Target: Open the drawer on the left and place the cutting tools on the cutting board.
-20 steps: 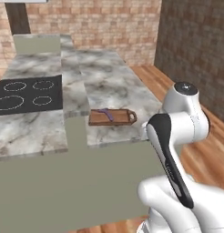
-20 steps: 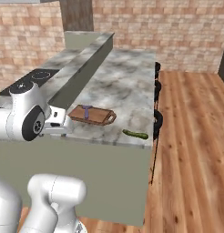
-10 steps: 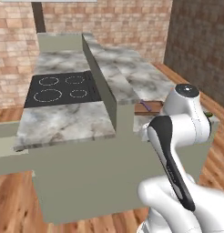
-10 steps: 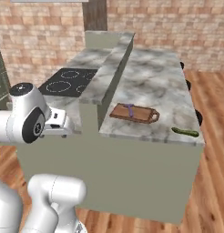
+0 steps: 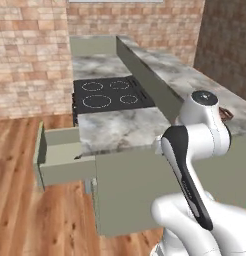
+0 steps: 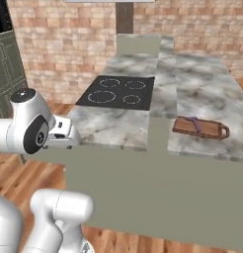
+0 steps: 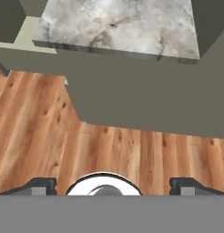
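With the fingers [image 7: 113, 183] spread wide and holding nothing, the hand view has their two dark tips at 7 and 5 o'clock over bare wood floor [image 7: 50, 136]. Sage-green cabinet front [image 7: 145, 104] runs across the middle of that view, marble worktop [image 7: 118, 22] edge at 12 o'clock.

Drawer [image 5: 62, 157] stands pulled out at 9 o'clock in the left base view, sticking out from the cabinet's left end under the worktop; can't tell its contents from here. Black cooktop [image 5: 107, 94] sits behind it at 11 o'clock.

Cutting board [image 6: 200, 127] lies flat on the lower worktop at 3 o'clock in the right base view, loop handle pointing right. Purple tool [image 6: 194, 123] rests on it, near the board's middle. Dark knife-like tool: can't make it out.
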